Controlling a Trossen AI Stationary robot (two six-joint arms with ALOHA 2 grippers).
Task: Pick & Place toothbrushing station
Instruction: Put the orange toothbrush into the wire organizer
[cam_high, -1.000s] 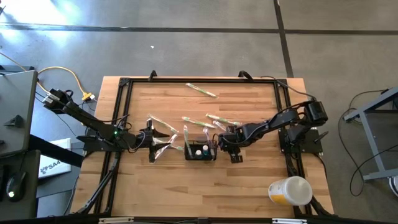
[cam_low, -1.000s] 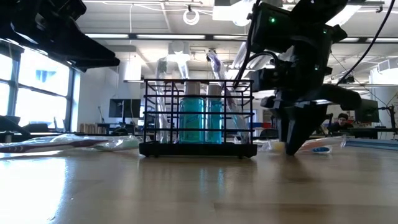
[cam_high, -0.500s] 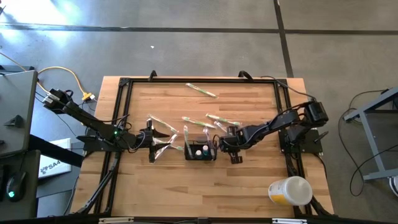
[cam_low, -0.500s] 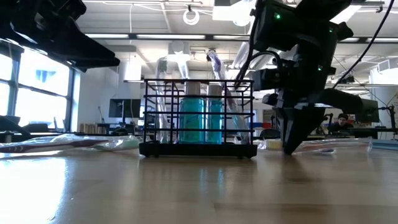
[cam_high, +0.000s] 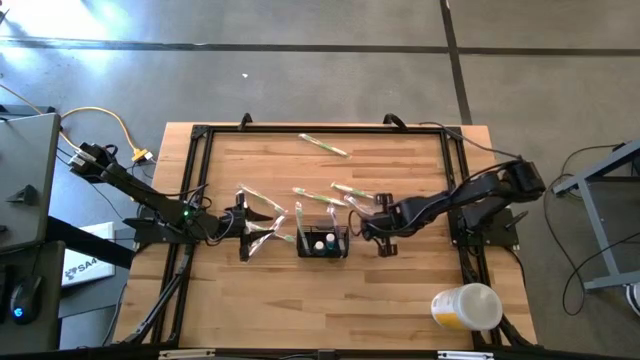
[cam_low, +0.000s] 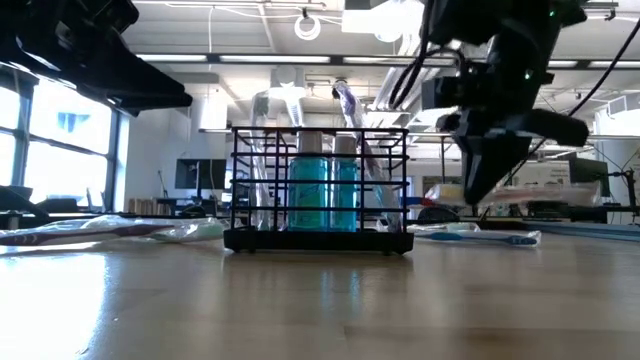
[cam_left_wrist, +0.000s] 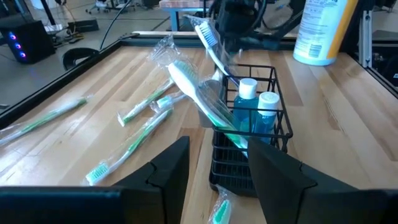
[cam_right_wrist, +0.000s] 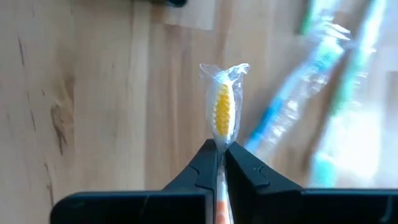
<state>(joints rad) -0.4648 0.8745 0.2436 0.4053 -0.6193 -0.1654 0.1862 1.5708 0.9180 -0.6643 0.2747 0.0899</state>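
Toothbrushing station (cam_high: 322, 242), a small black wire caddy, sits near the middle of the wooden tabletop (cam_high: 300, 300) in the high view, between the two arms. The left tool (cam_high: 243, 228) waits just to its left, over a wrapped toothbrush. The right tool (cam_high: 378, 226) hangs just right of the caddy, and a white-and-yellow cup (cam_high: 465, 306) lies well apart near the tabletop's front right corner.

From the low view, the caddy (cam_low: 318, 190) holds two blue bottles (cam_low: 322, 185) and stands flat; the right tool (cam_low: 483, 190) is raised clear of the wood.

The left wrist view shows its tool's fingers (cam_left_wrist: 166, 169) apart, seemingly gripping nothing.

In the right wrist view, the right tool (cam_right_wrist: 220, 163) is clamped on a wrapped yellow-bristled toothbrush (cam_right_wrist: 222, 112).
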